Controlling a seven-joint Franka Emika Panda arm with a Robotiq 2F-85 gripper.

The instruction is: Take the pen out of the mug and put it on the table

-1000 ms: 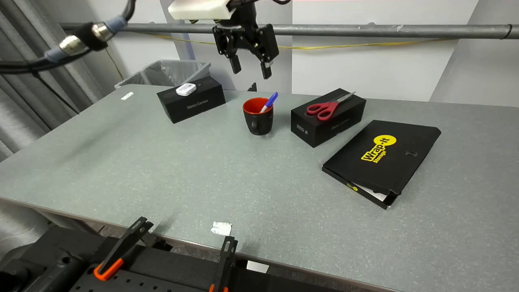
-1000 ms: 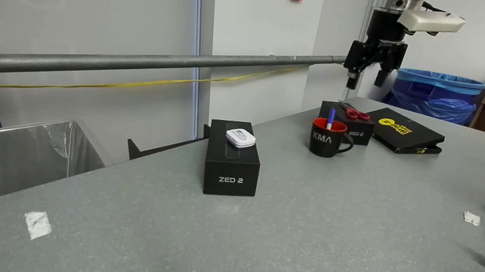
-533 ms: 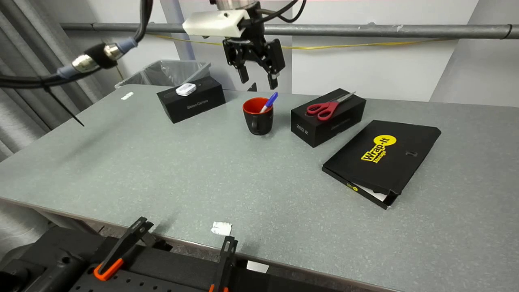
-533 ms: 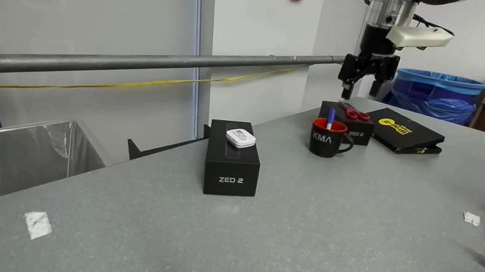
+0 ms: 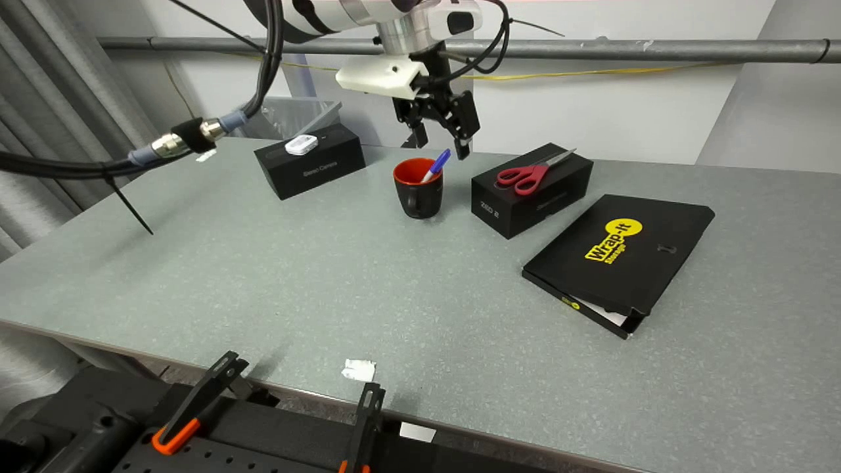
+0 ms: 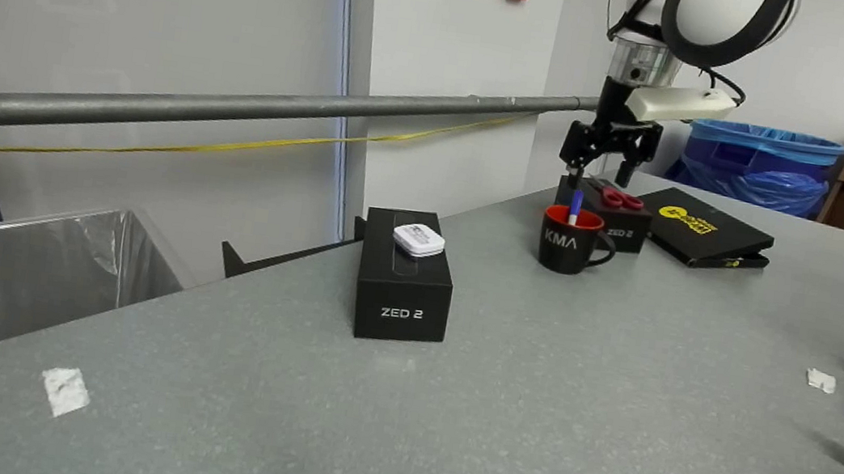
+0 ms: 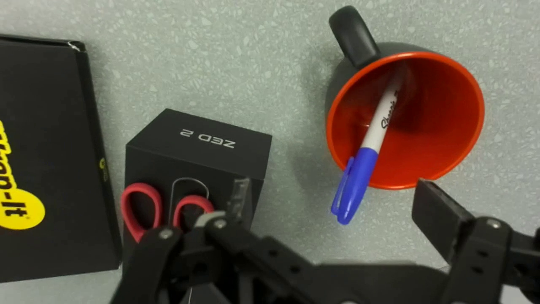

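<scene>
Pen (image 7: pixel 372 145) in the mug (image 7: pixel 438 122), cap end up: the barrel leans inside and the blue cap (image 7: pixel 357 183) overhangs the rim. In both exterior views the gripper (image 5: pixel 441 144) stands lower and closer to the cap than a second ago, while mug and pen keep their places. The jaws are spread wide and grasp nothing; in the wrist view the cap lines up with the gap between the fingers (image 7: pixel 439 217), although its depth below them cannot be told. The shift suggests an approach for the grasp; withdrawal of the pen and its placement on the table (image 6: pixel 609 425) are yet to come. The scissors (image 5: pixel 540 170) lie on a black box (image 7: pixel 202 147) near the mug; one finger may foul this box if the descent drifts toward it.
</scene>
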